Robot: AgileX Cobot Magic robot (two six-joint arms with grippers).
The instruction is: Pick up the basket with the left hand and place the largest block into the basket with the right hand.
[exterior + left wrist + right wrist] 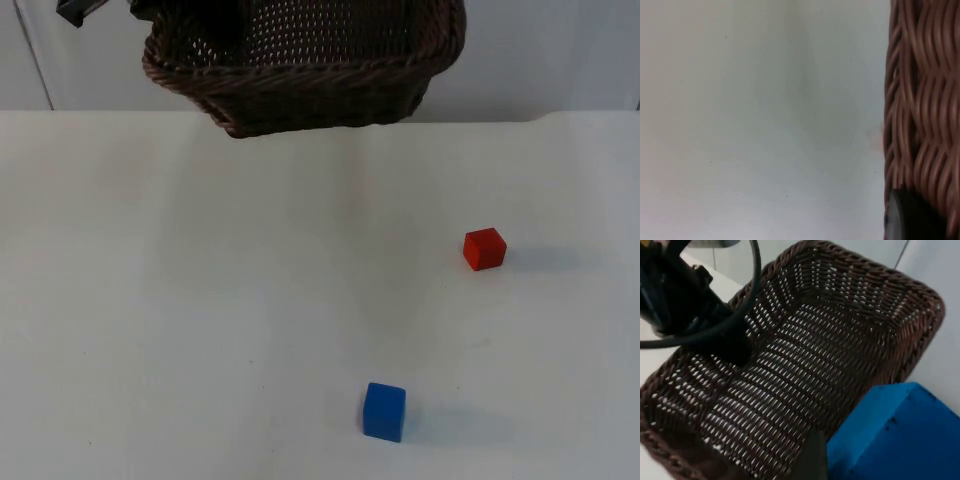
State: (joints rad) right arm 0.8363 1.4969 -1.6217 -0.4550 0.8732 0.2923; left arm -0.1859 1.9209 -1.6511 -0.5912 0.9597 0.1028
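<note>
A large blue block (900, 435), plain and sharp-edged, sits clamped in the right gripper (860, 467) just beside the dark brown wicker basket (300, 70). The left gripper (905, 217) pinches the basket's rim, holding it aloft at twelve o'clock. On the table (200, 300), a red block (485, 249) lies at three o'clock and a small blue block (384, 411) at six.

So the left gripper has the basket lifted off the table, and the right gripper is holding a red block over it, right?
Not quite: the block in the right gripper is blue, not red, as the right wrist view shows. It is held over the basket, which is lifted off the table. The red block lies on the table in the top view, along with a second blue block.
</note>
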